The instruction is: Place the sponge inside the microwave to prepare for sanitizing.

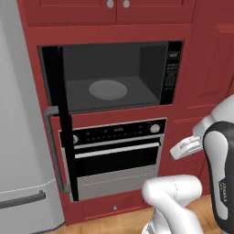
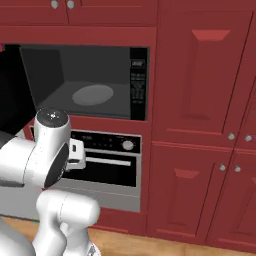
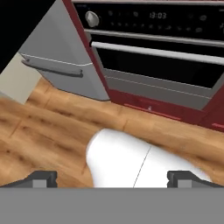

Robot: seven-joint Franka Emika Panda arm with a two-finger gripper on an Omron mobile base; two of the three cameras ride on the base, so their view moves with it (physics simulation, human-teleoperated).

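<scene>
The microwave [image 1: 172, 73] [image 2: 138, 82] is built into the red cabinets at chest height. Its dark glass door [image 1: 64, 123] is swung out to the left and seen edge-on. Inside, the grey cavity holds a round turntable plate [image 1: 108, 89] [image 2: 92, 94] with nothing on it. The sponge is out of view. My gripper [image 3: 116, 179] is open, its two dark fingertips [image 3: 43, 178] far apart with nothing held between them. It points down at the wooden floor, low in front of the oven. The hand [image 1: 186, 147] [image 2: 76, 152] hangs below the microwave, level with the oven.
A black-and-silver oven [image 1: 116, 153] [image 2: 107, 162] [image 3: 162, 39] with a bar handle sits under the microwave. A grey fridge [image 1: 18, 137] [image 3: 65, 57] stands to the left. Red cabinet doors [image 2: 200, 100] fill the right side. Wooden floor [image 3: 43, 131] lies below.
</scene>
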